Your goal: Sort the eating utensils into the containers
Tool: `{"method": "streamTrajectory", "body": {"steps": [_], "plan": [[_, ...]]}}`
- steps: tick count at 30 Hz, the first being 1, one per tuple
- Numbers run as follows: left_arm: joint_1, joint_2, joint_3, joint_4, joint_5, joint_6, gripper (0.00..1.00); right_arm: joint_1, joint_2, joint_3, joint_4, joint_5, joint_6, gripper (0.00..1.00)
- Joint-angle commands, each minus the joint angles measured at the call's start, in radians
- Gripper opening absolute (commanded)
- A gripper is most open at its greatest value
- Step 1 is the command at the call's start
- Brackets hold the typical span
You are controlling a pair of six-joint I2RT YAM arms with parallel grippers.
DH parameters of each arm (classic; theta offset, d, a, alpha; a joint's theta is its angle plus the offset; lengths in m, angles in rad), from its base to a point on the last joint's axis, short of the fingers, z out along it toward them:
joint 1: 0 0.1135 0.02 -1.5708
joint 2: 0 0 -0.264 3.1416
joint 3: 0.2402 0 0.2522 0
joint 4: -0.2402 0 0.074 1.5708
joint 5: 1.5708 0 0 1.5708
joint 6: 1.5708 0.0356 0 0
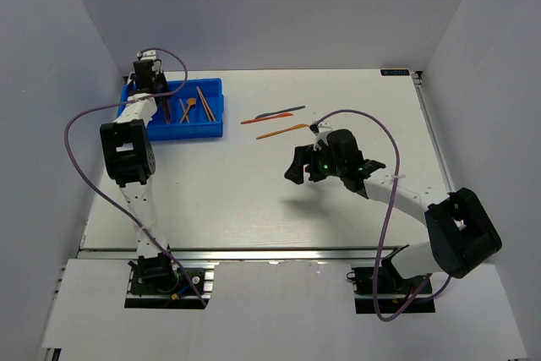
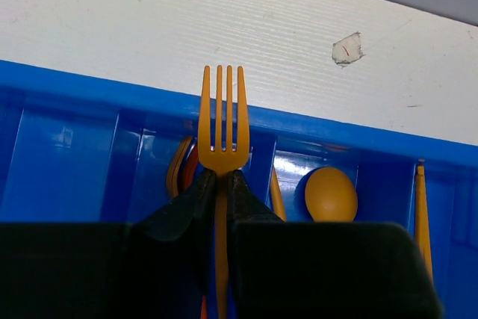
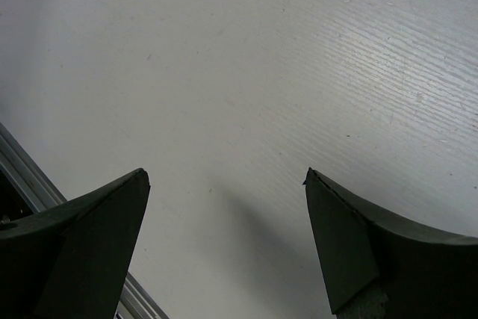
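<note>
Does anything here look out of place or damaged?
Yes. Three utensils, dark, red and orange, lie loose on the table, right of the blue tray. The table shows a small chipped spot beyond the tray's far wall, ahead of the orange fork in the left gripper.

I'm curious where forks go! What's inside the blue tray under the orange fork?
The bright blue plastic tray holds an orange plastic spoon, a thin orange stick and orange pieces behind the orange plastic fork. The black left gripper hides their handles.

Bright, even overhead light; a soft shadow falls on the table point(image 1: 254, 209).
</note>
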Motion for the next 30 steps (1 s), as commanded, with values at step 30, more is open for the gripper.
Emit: {"method": "streamTrajectory", "body": {"steps": [30], "plan": [[-0.005,-0.206,-0.065,-0.134,-0.081,-0.041,0.0,0.005,-0.044,0.009,0.038,-0.039,-0.008,0.89]]}}
